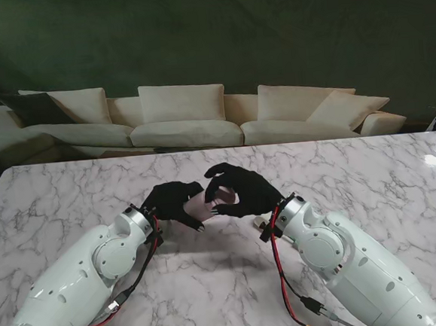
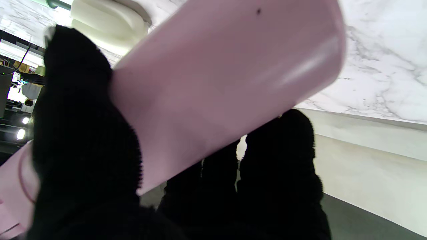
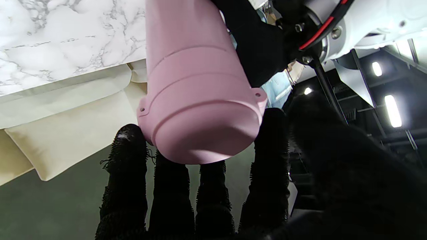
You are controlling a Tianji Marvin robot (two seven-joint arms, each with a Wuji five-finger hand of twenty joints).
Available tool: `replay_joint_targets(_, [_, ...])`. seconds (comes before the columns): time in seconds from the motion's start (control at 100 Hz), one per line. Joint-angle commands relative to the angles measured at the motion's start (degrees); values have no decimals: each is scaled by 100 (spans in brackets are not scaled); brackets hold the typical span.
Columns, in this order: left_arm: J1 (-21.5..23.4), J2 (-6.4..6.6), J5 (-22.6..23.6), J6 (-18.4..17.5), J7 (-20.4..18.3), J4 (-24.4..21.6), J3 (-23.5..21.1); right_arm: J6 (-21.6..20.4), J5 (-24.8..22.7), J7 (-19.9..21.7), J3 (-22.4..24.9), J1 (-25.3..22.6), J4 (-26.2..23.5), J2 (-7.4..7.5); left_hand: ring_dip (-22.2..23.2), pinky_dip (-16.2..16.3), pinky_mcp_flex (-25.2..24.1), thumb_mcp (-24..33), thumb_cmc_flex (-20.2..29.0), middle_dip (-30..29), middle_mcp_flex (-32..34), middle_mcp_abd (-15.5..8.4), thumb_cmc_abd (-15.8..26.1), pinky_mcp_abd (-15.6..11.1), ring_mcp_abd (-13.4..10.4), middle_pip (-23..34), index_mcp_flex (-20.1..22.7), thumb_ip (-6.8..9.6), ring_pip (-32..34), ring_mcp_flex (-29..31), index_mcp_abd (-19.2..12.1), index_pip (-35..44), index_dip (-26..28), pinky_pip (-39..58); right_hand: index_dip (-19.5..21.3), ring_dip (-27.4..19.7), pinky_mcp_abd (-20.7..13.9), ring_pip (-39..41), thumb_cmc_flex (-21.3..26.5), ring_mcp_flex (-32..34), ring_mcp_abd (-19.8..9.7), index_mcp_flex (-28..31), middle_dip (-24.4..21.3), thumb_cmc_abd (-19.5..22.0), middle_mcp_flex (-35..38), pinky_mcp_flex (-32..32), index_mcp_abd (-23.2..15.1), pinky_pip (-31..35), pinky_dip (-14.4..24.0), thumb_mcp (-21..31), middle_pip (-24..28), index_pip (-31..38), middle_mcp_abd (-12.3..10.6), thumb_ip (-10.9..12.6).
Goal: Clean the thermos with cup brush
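Note:
A pink thermos (image 1: 211,203) is held off the marble table between my two black-gloved hands. My left hand (image 1: 173,202) is shut around its body, thumb on one side and fingers (image 2: 280,156) on the other. The smooth pink wall of the thermos (image 2: 217,83) fills the left wrist view. My right hand (image 1: 240,191) curls over the other end, with its fingers (image 3: 170,196) cupping the lid end of the thermos (image 3: 200,106), which has a stepped collar and two small side lugs. The cup brush lies on the table in the left wrist view.
The white marble table (image 1: 70,197) spreads around both arms. A cream sofa (image 1: 184,116) with cushions stands beyond the far edge. Red and black cables (image 1: 281,279) run along my right forearm.

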Motion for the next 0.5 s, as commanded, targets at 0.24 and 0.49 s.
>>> replay_joint_targets(0.24, [-31,-43,-9,-63,52,-33,-74,-109,-71,-807,235,-276,-59,-208,405,114,311,2162,1917,316,364,-341,2076,-581,-314,529,402,450,1058,661,-812,652,222,334,293,-259,106,-452,-1526,-543,-204,-1576,-102,717,-192,-977,301,-821,-291,-866,-374,-1598,-15,777])
replay_joint_targets(0.49, [11,-36,15,-164,69,-71,-125,1114,-569,-580,602,-623,-721,-77,408,108,302,2219,1885,335,346,-341,2079,-579,-322,545,385,446,1062,647,-820,671,229,334,-6,124,-93,318,-2154,-172,-16,-2617,-24,1125,-477,-306,1816,-191,-82,-1869,-29,-1916,439,880])
